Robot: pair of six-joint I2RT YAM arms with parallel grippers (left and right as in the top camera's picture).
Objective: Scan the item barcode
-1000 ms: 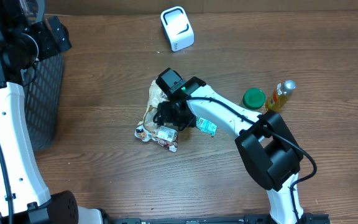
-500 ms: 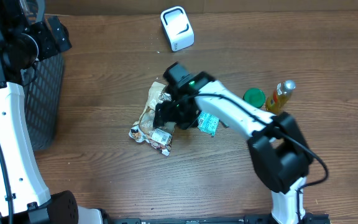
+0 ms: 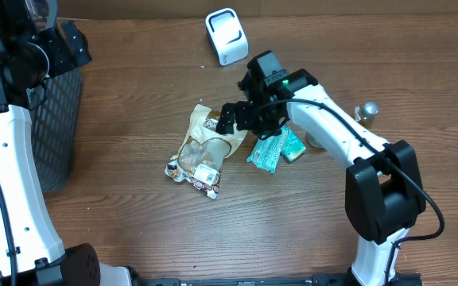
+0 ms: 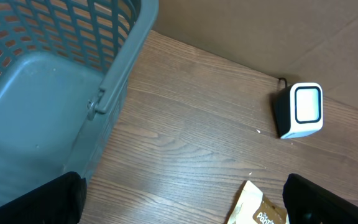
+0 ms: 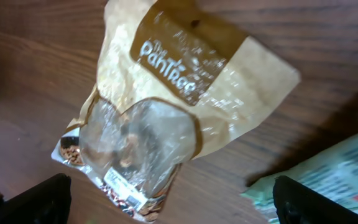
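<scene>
The tan plastic snack pouch with a clear window (image 3: 199,148) lies flat on the dark wood-grain desk (image 3: 118,230), near its middle. Its long axis runs on a slant. The brown printed header points toward the far edge and slightly to the right. The crimped end with a small white barcode label (image 3: 207,171) points toward the near edge and slightly to the left. In the right wrist view the lettering is face up, and the label sits at the lower left of the pouch.

The right gripper (image 3: 243,121) hangs over the header end with its fingers wide apart and holds nothing. Just beside the pouch on the right lies a teal-green plastic packet (image 3: 270,152), partly under the right arm.

The left gripper (image 4: 179,202) is also spread wide and empty, up over the far left of the desk beside a grey mesh plastic basket (image 4: 42,93). A small white box-shaped scanner (image 3: 227,36) stands near the far edge, well apart from the pouch. Plain brown cardboard panels (image 4: 260,25) wall off the back of the desk.
</scene>
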